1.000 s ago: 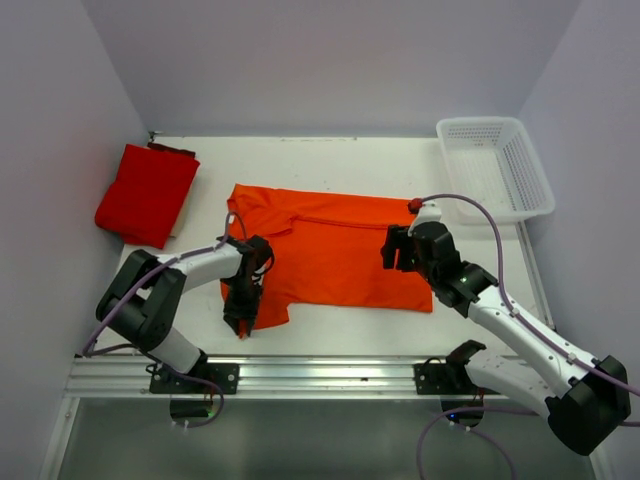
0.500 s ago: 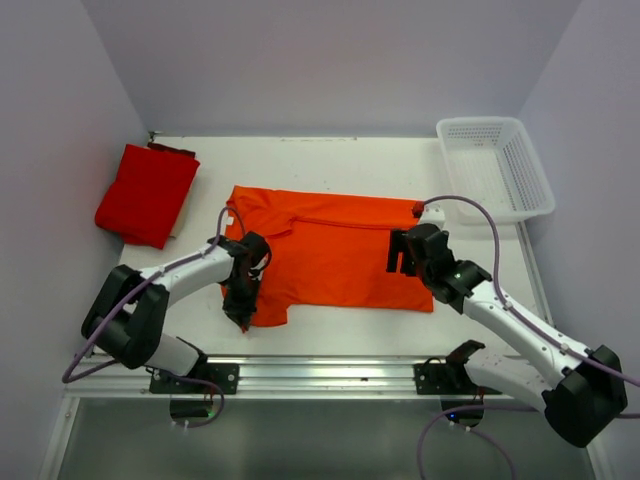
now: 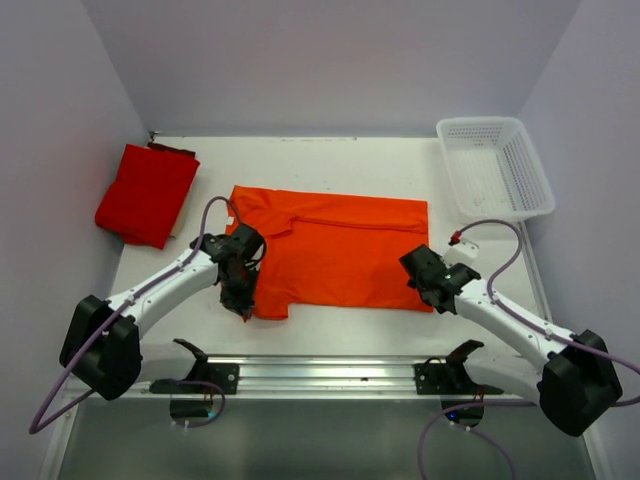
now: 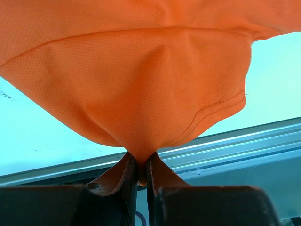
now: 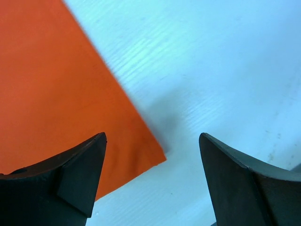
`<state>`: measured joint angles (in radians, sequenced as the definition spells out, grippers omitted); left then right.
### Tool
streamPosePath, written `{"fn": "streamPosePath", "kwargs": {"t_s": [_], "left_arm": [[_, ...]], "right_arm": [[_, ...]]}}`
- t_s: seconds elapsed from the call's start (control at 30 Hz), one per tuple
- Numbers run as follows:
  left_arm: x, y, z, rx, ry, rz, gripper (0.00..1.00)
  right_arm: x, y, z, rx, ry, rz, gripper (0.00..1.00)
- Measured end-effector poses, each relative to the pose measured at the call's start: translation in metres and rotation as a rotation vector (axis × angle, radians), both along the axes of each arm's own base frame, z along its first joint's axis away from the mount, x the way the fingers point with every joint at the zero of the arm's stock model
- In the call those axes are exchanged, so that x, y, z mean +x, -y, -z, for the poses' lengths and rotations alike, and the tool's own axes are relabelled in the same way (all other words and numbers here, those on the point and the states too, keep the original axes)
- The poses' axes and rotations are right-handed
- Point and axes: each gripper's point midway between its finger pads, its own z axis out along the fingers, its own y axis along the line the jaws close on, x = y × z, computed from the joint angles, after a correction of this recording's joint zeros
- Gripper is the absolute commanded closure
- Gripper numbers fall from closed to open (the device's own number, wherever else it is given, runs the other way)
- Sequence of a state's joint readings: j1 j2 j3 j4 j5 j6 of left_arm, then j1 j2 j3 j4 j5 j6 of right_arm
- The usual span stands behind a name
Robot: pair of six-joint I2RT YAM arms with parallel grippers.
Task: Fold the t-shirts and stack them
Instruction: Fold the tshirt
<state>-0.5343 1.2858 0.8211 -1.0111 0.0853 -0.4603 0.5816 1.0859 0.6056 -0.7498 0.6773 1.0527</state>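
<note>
The bright orange t-shirt lies spread across the middle of the table. My left gripper is shut on its near left sleeve; in the left wrist view the orange cloth is pinched between my fingers. My right gripper is open over the shirt's near right corner, which lies between my fingertips. The deeper red t-shirt lies folded at the far left of the table.
A white mesh basket stands at the back right. The metal rail runs along the table's near edge. Purple walls close in the left, back and right sides.
My right gripper has moved right and nearer, from the shirt's right side to its near right corner. My left gripper has risen a little with the sleeve.
</note>
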Motion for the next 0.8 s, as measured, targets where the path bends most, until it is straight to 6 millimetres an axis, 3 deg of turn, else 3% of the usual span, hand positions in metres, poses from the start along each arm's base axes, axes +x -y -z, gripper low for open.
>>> {"fn": "streamPosePath", "kwargs": {"t_s": [0.13,0.23,0.47,0.6,0.7,0.73,0.8], "left_arm": [[0.004,0.004,-0.006,-0.02,0.027,0.015,0.86],[0.003,0.007,-0.008,-0.03,0.029,0.029,0.86],[0.002,0.009,-0.008,-0.037,0.031,0.061,0.86],[0.002,0.009,-0.008,-0.037,0.033,0.065,0.86],[0.002,0.009,-0.008,-0.037,0.033,0.065,0.86],[0.002,0.009,-0.008,-0.037,0.033,0.065,0.86],[0.002,0.009,-0.008,-0.037,0.033,0.065,0.86]], "right_arm": [[-0.015,0.02,-0.01,-0.002,0.05,0.148,0.17],[-0.021,0.022,-0.005,0.02,0.051,0.198,0.19],[-0.039,0.007,0.036,0.125,-0.035,0.19,0.31],[-0.036,-0.007,0.042,0.207,-0.029,0.162,0.37],[-0.03,-0.016,0.039,0.254,0.0,0.138,0.56],[-0.027,-0.018,0.037,0.265,0.011,0.13,0.75],[-0.024,-0.023,0.036,0.285,0.021,0.12,0.91]]}}
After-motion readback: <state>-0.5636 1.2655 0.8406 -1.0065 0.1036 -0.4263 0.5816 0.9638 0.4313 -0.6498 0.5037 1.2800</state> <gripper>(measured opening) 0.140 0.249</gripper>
